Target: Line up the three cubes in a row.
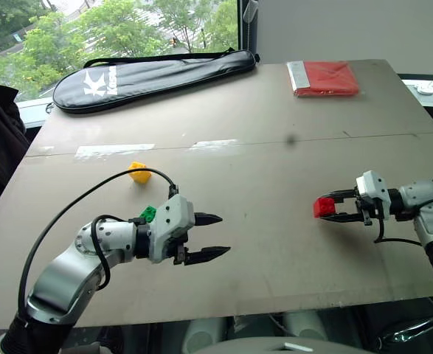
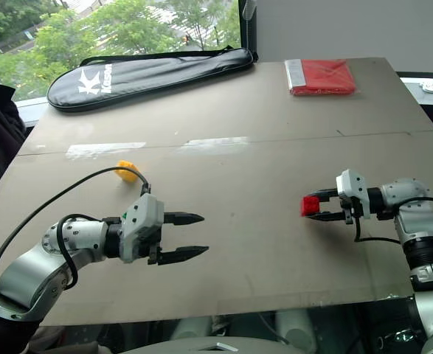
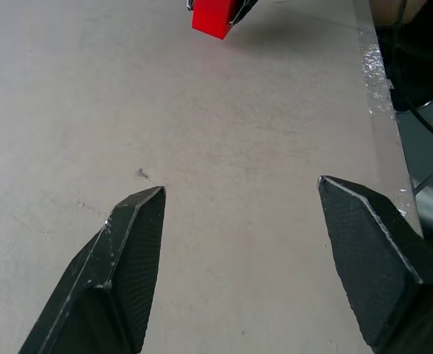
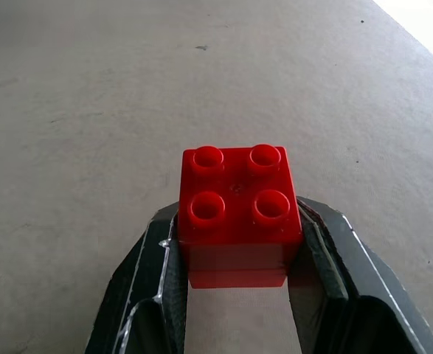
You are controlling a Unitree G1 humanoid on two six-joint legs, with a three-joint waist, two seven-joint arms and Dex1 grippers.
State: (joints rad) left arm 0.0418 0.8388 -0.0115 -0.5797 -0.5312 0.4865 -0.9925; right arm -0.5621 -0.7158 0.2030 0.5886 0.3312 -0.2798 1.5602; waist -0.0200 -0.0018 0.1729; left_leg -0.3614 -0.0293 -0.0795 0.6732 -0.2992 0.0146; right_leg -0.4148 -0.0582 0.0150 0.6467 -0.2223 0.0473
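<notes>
While gripped: red cube point(image 4: 238, 214), right gripper point(image 1: 333, 208).

Red cube point(image 4: 236, 214), yellow cube point(image 1: 139, 172), green cube point(image 1: 148, 214); black racket bag point(image 1: 153, 77) with white lettering.

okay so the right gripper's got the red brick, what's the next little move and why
Probably carry the red cube, clamped in the right gripper, leftward toward the yellow cube and green cube. Those two sit close together on the table, while the red one is far off to the right.
</notes>
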